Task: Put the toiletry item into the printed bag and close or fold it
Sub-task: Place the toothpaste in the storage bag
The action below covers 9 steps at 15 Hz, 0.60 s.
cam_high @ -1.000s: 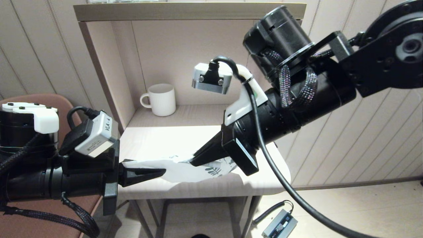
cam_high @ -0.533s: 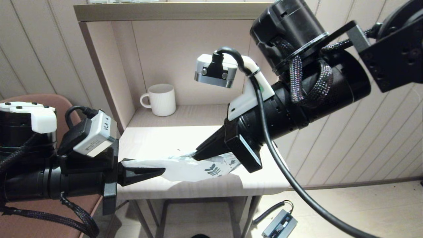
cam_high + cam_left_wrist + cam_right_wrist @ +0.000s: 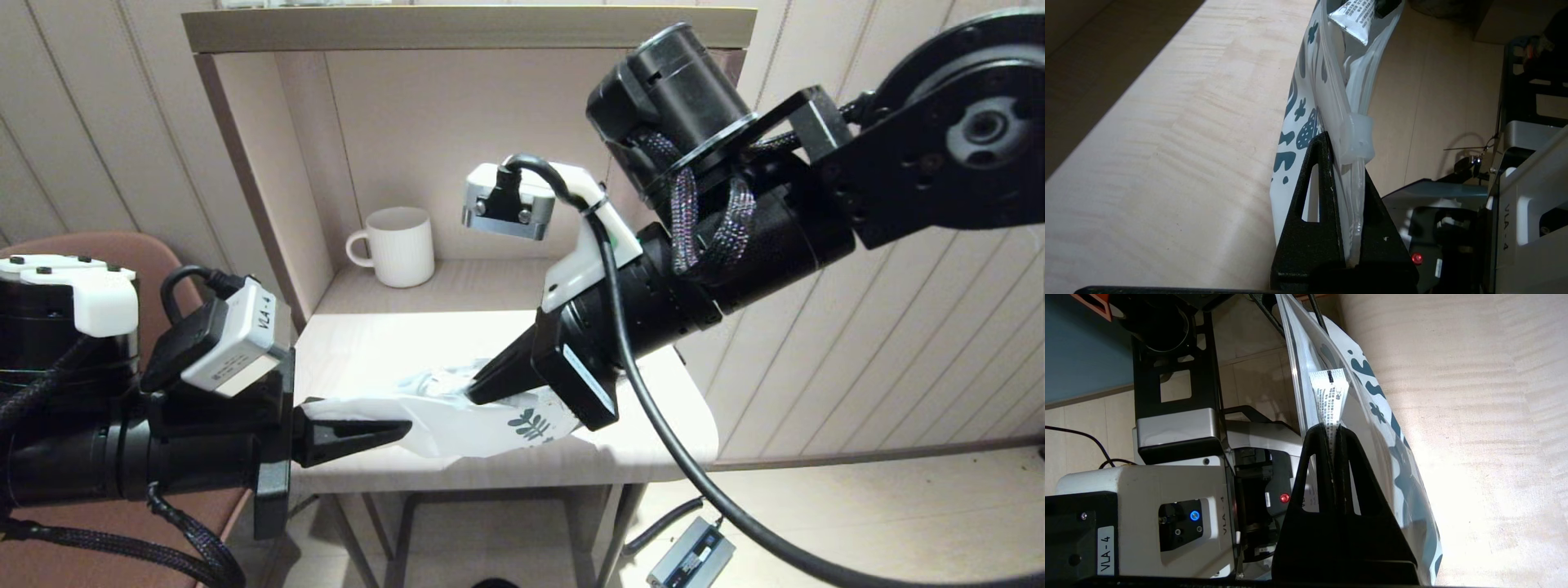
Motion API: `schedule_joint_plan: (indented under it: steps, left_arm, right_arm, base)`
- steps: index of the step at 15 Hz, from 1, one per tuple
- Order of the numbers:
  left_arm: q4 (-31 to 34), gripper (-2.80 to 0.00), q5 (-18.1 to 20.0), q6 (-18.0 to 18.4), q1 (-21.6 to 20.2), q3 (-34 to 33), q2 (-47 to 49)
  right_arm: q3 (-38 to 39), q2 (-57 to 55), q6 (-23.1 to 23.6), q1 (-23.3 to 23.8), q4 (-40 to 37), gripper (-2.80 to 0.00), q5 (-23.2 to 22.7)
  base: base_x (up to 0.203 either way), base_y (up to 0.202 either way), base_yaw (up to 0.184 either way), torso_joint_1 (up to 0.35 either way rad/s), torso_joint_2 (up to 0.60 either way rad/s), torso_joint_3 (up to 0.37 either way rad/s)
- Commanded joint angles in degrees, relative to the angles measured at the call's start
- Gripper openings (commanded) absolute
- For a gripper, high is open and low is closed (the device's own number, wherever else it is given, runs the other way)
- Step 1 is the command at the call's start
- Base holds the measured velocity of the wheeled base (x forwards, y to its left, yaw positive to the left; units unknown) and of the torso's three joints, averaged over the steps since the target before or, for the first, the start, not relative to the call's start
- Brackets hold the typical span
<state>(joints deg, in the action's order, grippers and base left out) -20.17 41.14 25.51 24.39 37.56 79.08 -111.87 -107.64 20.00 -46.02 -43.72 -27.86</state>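
Note:
The printed bag (image 3: 478,425) lies near the table's front edge, frosted white with teal leaf prints. My left gripper (image 3: 400,425) is shut on its zip-strip edge (image 3: 1345,163), just short of the white zip slider (image 3: 1356,136). My right gripper (image 3: 472,396) reaches into the bag's mouth from the right. It is shut (image 3: 1333,430) on the toiletry item (image 3: 1329,392), which here looks like a thin flat silvery-white tube end with fine black print. The item's end (image 3: 1351,18) shows between the bag's clear wall and printed wall (image 3: 1392,457). The head view hides the item.
A white ribbed mug (image 3: 400,245) stands at the back left of the shelf niche behind the pale wooden table (image 3: 375,343). A brown chair (image 3: 122,245) is at the left. A grey device (image 3: 690,555) with a cable lies on the floor.
My right arm has shifted only a little. The bag has bunched up and its printed end has hardly moved. The left gripper has held still.

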Motion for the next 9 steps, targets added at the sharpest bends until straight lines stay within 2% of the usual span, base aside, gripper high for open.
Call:
schedule_joint_plan:
  steps: [1, 9]
  left_arm:
    - [-0.13, -2.80, 0.25, 0.15, 0.04, -0.12, -0.07]
    - [-0.13, -2.80, 0.34, 0.15, 0.04, -0.03, -0.07]
  right_arm:
    - [-0.01, -0.54, 0.12, 0.13, -0.30, -2.80, -0.18]
    - [-0.01, -1.09, 0.12, -0.65, -0.91, -2.80, 1.22]
  base:
    - [0.000, 0.000, 0.000, 0.000, 0.00, 0.000]
    - [0.000, 0.000, 0.000, 0.000, 0.00, 0.000]
